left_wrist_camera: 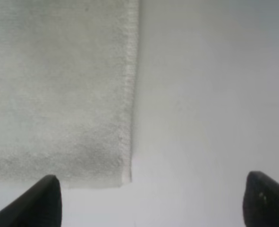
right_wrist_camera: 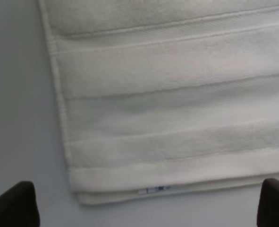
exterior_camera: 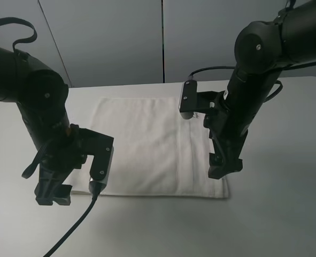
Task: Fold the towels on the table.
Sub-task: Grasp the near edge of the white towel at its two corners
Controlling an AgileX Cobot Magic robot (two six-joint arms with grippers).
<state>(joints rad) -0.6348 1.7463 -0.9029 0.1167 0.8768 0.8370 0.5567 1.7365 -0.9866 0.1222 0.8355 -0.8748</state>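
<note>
White matte table [exterior_camera: 286, 225] fills the scene under both arms. On the left gripper [left_wrist_camera: 151, 201] the jaws are spread wide and hold nothing. Just ahead of its fingers lies a near corner of the towel [left_wrist_camera: 59, 85], closer to one finger than the other, with the stitched hem running straight away from them. The right gripper [right_wrist_camera: 146, 208] is just as wide and empty above the other near corner, where a small label [right_wrist_camera: 154, 189] sits on the hem. The left arm looks nearer the camera. The towel lies flat with its long axis running from gripper to gripper, and woven bands cross its right end.
</note>
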